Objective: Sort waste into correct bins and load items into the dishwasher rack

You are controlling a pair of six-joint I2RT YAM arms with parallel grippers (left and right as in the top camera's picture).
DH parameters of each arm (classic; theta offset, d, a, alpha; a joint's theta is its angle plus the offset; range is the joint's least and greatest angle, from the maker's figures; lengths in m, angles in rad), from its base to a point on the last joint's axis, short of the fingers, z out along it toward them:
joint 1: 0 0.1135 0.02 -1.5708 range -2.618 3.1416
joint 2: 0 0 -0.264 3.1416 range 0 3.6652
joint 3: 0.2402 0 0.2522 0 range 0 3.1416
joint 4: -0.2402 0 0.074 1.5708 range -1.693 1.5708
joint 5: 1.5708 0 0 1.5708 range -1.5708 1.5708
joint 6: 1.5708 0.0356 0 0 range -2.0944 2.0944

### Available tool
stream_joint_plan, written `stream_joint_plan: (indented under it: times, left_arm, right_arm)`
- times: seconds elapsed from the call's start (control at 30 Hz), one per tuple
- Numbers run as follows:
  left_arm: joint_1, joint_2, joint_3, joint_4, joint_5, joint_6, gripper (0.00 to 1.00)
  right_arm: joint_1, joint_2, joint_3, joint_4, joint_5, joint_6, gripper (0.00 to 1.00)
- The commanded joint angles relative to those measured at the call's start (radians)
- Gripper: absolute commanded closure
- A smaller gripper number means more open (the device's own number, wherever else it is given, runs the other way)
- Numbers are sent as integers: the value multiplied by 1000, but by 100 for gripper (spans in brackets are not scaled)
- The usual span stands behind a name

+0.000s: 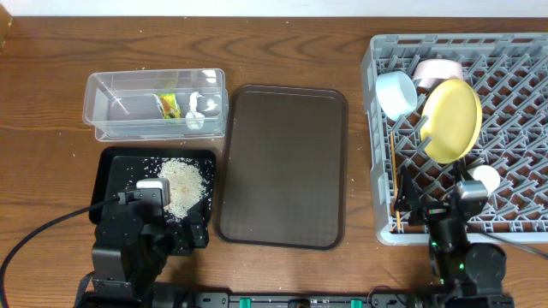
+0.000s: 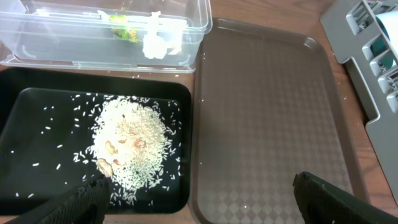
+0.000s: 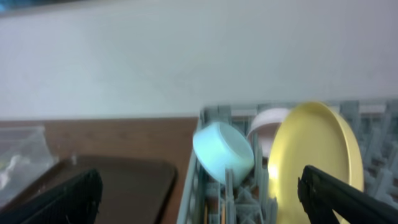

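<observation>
The left wrist view shows brownish bits in the rice heap (image 2: 127, 146) — overhead they look fainter. The left gripper (image 2: 199, 182) and the right gripper (image 3: 200, 175) stand spread.

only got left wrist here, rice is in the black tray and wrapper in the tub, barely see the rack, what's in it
observer: the plate stands on edge in the rack, with the blue bowl and white bowl at its far-left side.
operator: chopsticks?
observer: the chopsticks are in the rack too, lying along the edge nearest the brown tray.
operator: and the cup
observer: the cup is in the rack, just nearer the robot than the plate.
</observation>
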Motion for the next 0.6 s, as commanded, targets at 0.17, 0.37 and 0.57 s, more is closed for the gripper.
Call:
stream_joint_plan:
  times: [0.17, 0.37, 0.57]
  left_arm:
    - [2, -3, -5, -1, -5, 6, 3]
    - [2, -3, -5, -1, -5, 6, 3]
    - [2, -3, -5, -1, -5, 6, 3]
  right_arm:
    - [-6, -72, -150, 127, 36, -10, 1]
    - [-6, -67, -150, -63, 39, 9, 1]
    - [-6, -64, -150, -63, 36, 9, 1]
